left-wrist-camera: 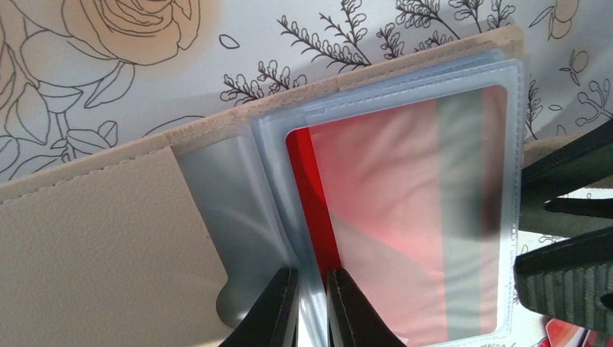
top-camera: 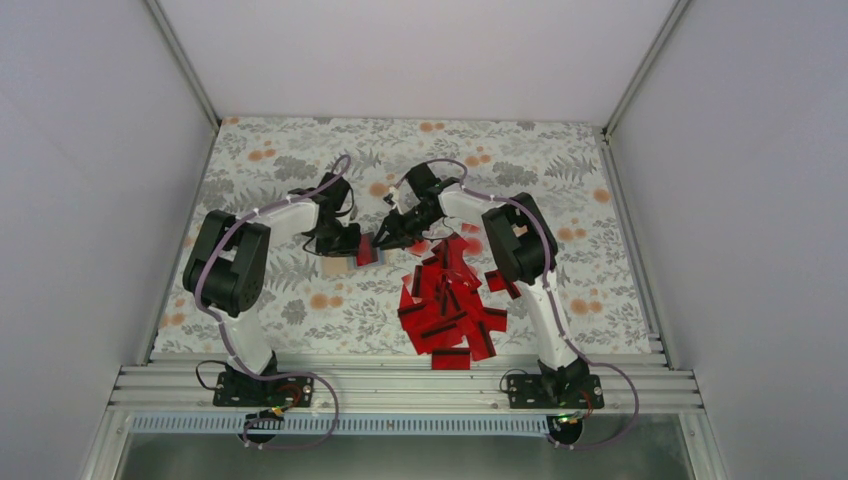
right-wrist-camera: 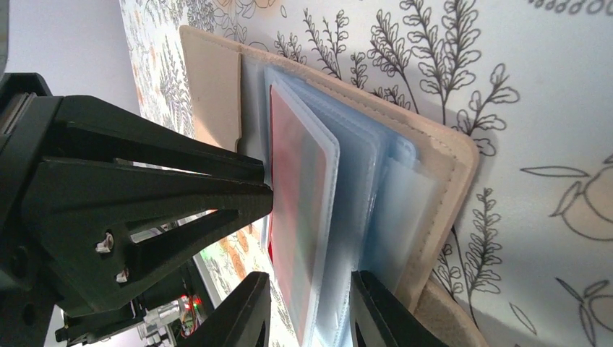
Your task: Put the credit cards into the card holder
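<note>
Robotics lab cell: blank white walls [top-camera: 90, 150], aluminium rail frame [top-camera: 400, 385], floral-cloth table [top-camera: 560, 150].

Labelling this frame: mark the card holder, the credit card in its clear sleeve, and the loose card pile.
card holder [left-wrist-camera: 94, 246], left wrist view, tan cover.
sleeved credit card [left-wrist-camera: 405, 217], left wrist view, red face.
loose card pile [top-camera: 450, 310], top external view, pile's middle.
</note>
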You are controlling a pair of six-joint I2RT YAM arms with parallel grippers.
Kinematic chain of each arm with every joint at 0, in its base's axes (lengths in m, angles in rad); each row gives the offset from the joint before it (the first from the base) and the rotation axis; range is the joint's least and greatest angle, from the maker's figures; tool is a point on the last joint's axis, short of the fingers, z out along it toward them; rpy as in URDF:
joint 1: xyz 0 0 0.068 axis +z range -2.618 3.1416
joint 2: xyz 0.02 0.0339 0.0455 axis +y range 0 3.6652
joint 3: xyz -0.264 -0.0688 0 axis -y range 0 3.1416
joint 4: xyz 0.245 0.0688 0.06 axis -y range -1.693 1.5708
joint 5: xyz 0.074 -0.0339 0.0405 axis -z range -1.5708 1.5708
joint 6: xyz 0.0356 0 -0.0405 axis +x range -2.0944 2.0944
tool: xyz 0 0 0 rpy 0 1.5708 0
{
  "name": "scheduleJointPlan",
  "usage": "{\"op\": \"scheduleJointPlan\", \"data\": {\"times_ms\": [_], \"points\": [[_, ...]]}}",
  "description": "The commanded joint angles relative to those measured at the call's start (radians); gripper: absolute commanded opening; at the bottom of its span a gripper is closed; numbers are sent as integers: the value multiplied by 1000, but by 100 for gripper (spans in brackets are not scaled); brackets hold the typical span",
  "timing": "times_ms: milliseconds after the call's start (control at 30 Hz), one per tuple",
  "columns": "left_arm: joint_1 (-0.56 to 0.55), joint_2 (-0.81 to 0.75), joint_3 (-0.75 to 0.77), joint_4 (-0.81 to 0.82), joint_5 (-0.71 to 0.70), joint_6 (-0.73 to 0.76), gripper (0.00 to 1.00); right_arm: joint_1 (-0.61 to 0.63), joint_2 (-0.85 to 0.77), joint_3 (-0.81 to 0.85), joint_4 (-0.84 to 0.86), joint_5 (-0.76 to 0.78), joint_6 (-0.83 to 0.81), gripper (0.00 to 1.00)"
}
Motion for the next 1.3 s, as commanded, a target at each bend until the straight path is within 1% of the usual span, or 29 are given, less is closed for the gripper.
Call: {"op": "scheduleJointPlan", "data": {"times_ms": [0,233,433,900,1100,1267], "points": [[2,24,-17,18,19,18,12,17,30,36,-6,-14,-2,29],[3,28,-13,18,23,19,11,20,23,53,-15,-16,-3,29],[2,29,-15,19,23,19,11,23,5,72,-58,48,-24,29],[2,29,-12,19,23,12,11,38,-25,90,-99,92,-39,28],[2,29,-12,19,23,11,10,45,-36,100,-112,102,-41,27],[2,29,-10,19,24,9,11,49,-45,104,-122,112,-43,24]]}}
